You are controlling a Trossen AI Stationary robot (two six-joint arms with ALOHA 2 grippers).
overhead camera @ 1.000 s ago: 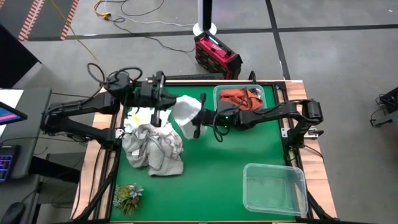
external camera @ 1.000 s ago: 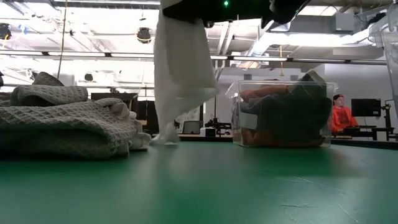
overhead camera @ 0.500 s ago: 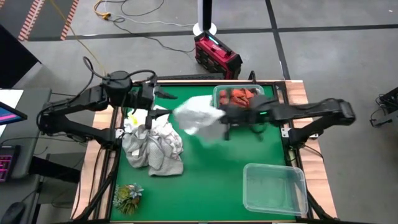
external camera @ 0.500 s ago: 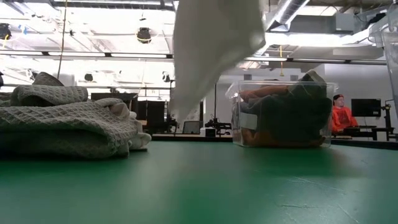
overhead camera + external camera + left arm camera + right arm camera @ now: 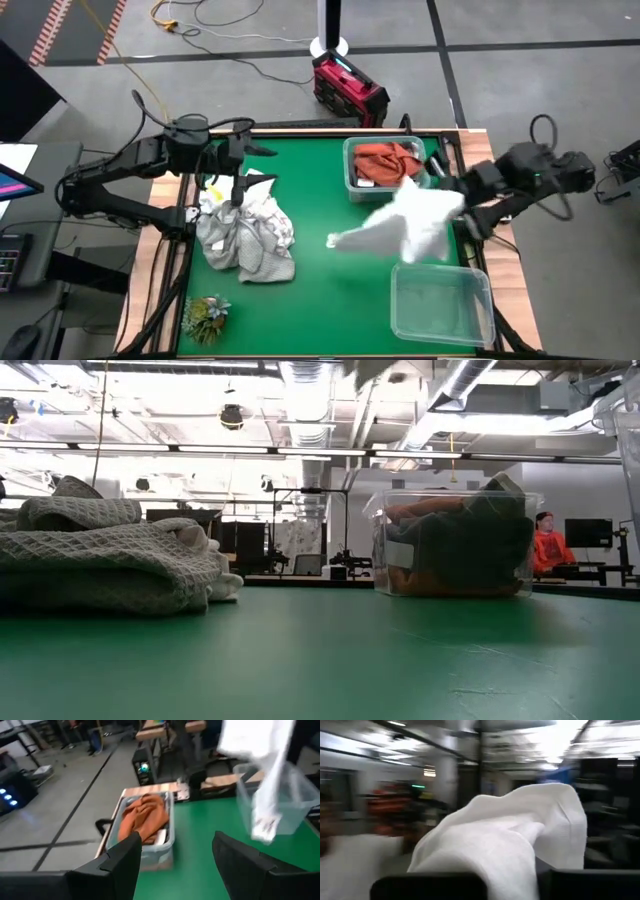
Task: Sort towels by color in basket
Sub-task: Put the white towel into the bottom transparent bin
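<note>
Right gripper (image 5: 452, 192) is up over the right side of the green table (image 5: 330, 290), fingers clenched on a white towel (image 5: 405, 226) that hangs in the air between the two clear bins; the right wrist view shows the white cloth bunched right at the fingers. Far bin (image 5: 385, 166) near the table's back edge holds the rust-orange towel (image 5: 385, 157) plus some dark grey cloth. Near bin (image 5: 441, 302) at the front right corner looks clear and bare inside. Left gripper (image 5: 238, 165) sits at the back left of the table above the towel pile, fingers (image 5: 122, 865) released and part open, nothing between them. Pile of white and pale grey towels (image 5: 245, 235) lies on the left half of the table. Small green leafy tuft (image 5: 205, 316) sits at the front left corner.
</note>
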